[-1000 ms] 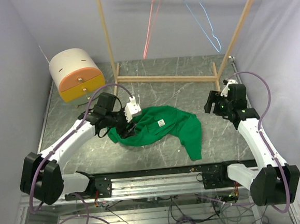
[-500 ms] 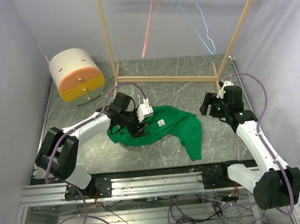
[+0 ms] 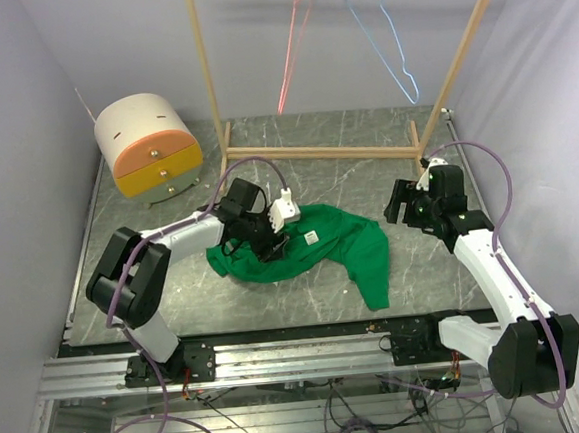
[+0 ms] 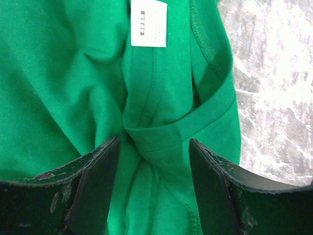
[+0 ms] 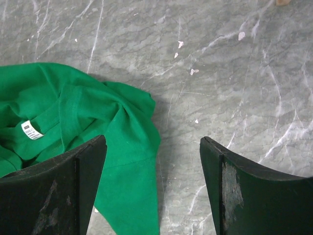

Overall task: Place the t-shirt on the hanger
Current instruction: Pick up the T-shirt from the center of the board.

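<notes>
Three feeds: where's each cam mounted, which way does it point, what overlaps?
Top external: above and behind the bases, looking down and forward at table, wooden rack, light blue hanger; both arms show.
Left wrist: on left arm, pointing down close at t-shirt collar; left gripper open astride a fold.
Right wrist: on right arm, pointing down at table and t-shirt edge; right gripper open, empty.
Shared: white neck label appears in all three.

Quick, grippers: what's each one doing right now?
Left gripper: open, straddling a fold of the t-shirt collar, not clamped.
Right gripper: open, holding nothing.
</notes>
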Available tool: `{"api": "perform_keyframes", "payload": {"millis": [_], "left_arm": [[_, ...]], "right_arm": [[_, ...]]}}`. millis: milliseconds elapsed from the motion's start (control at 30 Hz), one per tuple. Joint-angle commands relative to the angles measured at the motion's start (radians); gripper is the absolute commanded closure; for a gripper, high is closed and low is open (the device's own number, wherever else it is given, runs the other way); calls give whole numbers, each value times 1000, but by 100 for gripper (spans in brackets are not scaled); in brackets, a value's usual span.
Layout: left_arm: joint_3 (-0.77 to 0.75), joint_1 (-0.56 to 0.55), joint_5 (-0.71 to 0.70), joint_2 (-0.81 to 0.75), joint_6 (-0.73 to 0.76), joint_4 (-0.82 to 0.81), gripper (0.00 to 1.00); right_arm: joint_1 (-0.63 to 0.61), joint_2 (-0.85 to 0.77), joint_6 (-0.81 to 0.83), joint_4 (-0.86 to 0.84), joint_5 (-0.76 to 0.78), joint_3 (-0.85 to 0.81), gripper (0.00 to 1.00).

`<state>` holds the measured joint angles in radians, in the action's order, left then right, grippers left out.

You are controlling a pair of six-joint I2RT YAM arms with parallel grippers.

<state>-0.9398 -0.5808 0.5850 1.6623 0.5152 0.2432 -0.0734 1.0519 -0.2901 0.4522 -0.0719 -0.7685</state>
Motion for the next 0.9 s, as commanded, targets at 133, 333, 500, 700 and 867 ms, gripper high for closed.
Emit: {"api": "perform_keyframes", "payload": {"millis": [133, 333, 500, 700, 867], "left_arm": [[-79, -7, -32, 50, 4, 13, 50], [-54, -7, 3, 17, -20, 55, 57], [-40, -10, 7, 3, -11, 98, 44], [-50, -12, 9, 46, -12, 115, 50], [-75, -20, 39, 81, -31, 137, 84]], "right_arm": [[-3, 25, -3, -37, -2, -42, 23], [-6, 39, 3, -43, -7, -48, 22], [-6, 39, -3, -56, -14, -33, 22], [-7, 32, -12, -63, -14, -21, 22], [-6, 17, -3, -44, 2, -24, 22]]}}
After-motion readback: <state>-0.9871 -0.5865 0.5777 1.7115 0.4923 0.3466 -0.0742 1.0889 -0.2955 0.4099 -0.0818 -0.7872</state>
